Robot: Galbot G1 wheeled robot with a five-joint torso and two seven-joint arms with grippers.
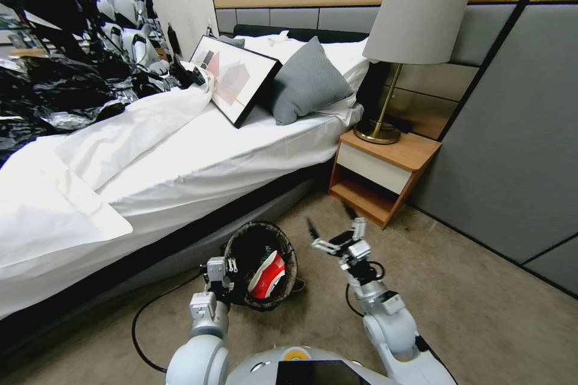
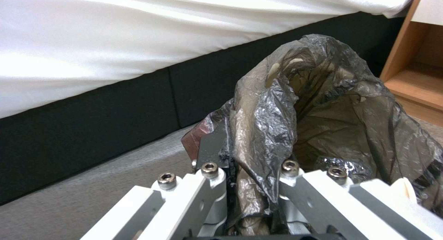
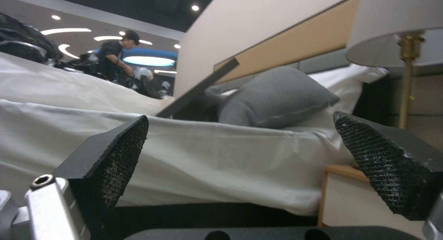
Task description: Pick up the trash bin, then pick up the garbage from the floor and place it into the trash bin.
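The trash bin (image 1: pixel 288 252) lies tilted by the bed, its black-bag-lined mouth facing me. A red and white packet of garbage (image 1: pixel 268 275) rests inside it. My left gripper (image 1: pixel 227 277) is shut on the left rim. In the left wrist view the gripper (image 2: pixel 251 195) pinches the crinkled bag (image 2: pixel 332 105) between its white fingers (image 2: pixel 203 195). My right gripper (image 1: pixel 330 221) hangs open to the right of the bin, above the carpet. In the right wrist view it (image 3: pixel 244 157) holds nothing between its black pads (image 3: pixel 124 153).
The bed (image 1: pixel 198 162) with its dark base runs along the left. A wooden nightstand (image 1: pixel 385 177) carrying a lamp (image 1: pixel 415 18) stands ahead on the right, against a grey wall panel (image 1: pixel 518 150). A black cable (image 1: pixel 144 313) loops across the carpet. Bare carpet (image 1: pixel 481 313) stretches to the right.
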